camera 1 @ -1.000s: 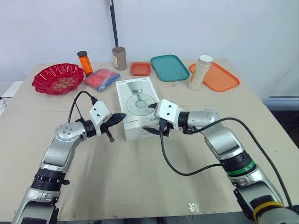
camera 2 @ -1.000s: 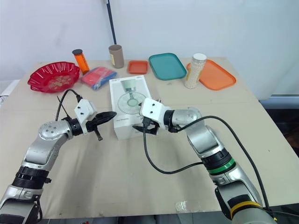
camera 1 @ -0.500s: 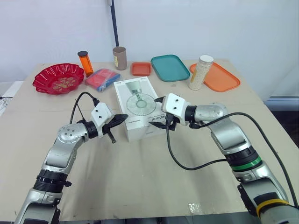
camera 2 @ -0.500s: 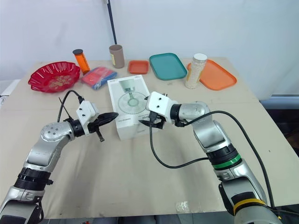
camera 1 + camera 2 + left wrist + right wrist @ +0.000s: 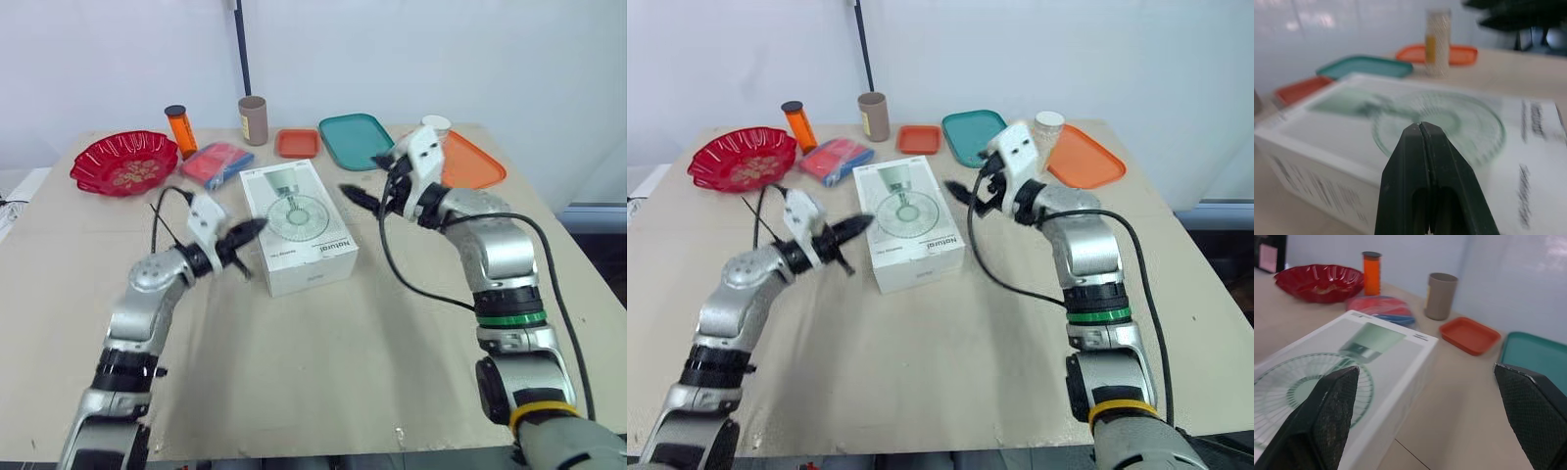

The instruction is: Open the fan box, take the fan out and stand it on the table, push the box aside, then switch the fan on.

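Items on my screens, nearest first.

1. Table (image 5: 294, 372): tan top, bare along the near side where I look down on it.

2. Left gripper (image 5: 257, 227): near left of centre, pointing right towards the box. In its wrist view I see the two black fingers (image 5: 1405, 171) pressed flat together with nothing between them. The tip is just beside the box's left edge; I cannot tell whether it touches.

3. Fan box (image 5: 299, 227): white, lying flat at the middle of the table, fan drawing face up, flaps closed.

4. Right gripper (image 5: 364, 176): raised in the air just right of the box's far right corner, pointing left. I read its fingers (image 5: 1327, 421) as spread wide, holding nothing.

5. Far row, left to right:
- red bowl (image 5: 122, 164)
- orange bottle (image 5: 179, 132) with a dark cap, upright
- blue and red packet (image 5: 216, 164), just beyond the box's far left corner
- brown cup (image 5: 253, 120), upright
- small orange tray (image 5: 296, 143)
- teal tray (image 5: 357, 141)
- jar of white beads (image 5: 1048, 125), partly hidden behind the right gripper's body
- large orange tray (image 5: 470, 162), beside that jar
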